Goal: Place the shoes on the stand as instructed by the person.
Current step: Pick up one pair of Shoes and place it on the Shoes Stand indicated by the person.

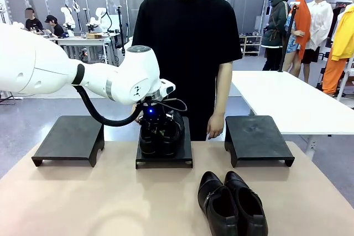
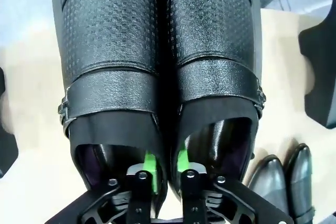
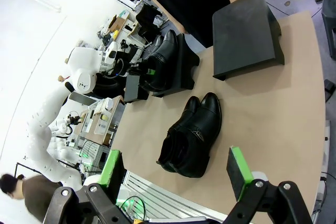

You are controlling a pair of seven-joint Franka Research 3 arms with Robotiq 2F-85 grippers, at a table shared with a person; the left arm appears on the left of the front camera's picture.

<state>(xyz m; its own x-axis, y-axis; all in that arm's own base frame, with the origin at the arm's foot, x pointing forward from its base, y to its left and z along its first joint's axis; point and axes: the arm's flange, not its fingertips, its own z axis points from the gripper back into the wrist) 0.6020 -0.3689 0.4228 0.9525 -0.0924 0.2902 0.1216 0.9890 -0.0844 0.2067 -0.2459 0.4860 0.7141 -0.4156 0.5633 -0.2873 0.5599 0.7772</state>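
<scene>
A pair of black shoes with textured toes and a strap sits on the middle black stand. My left gripper is shut on the two touching inner walls of this pair, one green-padded finger inside each shoe. The smooth-toed pair lies side by side on the table in front of the stand. My right gripper is open, high over the table's near edge, with nothing between its fingers. The person stands behind the middle stand, one hand hanging by it.
Two more black stands flank the middle one, one at the left and one at the right, both bare. The tan table is open at front left. A white table stands behind on the right.
</scene>
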